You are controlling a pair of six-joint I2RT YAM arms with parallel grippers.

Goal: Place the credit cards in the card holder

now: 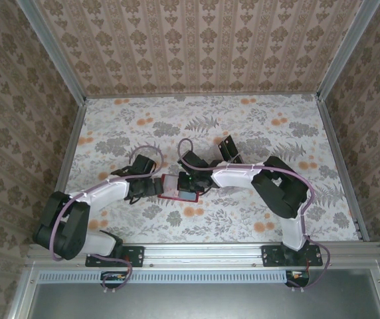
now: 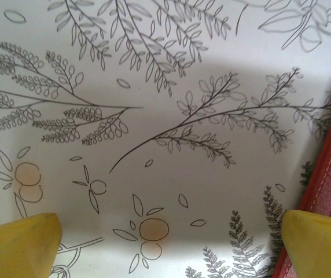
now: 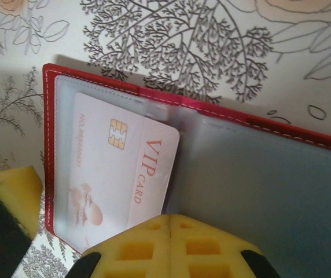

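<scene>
Card holder (image 3: 258, 185): red, stitched, unfolded flat on the floral surface (image 1: 276, 133), with a pale VIP credit card (image 3: 113, 168) half in its clear pocket. Left gripper (image 2: 171, 243) spread wide, empty; right gripper (image 3: 171, 223) pinched closed on the holder's edge.

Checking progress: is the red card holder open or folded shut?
Open: the card holder lies spread, inner pockets facing up, a pale VIP card showing in one.

The left arm (image 1: 100, 194) and right arm (image 1: 240, 176) both reach inward, wrists converging. The left gripper (image 2: 168, 246) has its jaws spread fully wide, yellow fingertips (image 2: 21, 243) far apart. The right gripper (image 3: 171, 240), just beside it, has its yellow pads (image 3: 136, 252) pressed together.
</scene>
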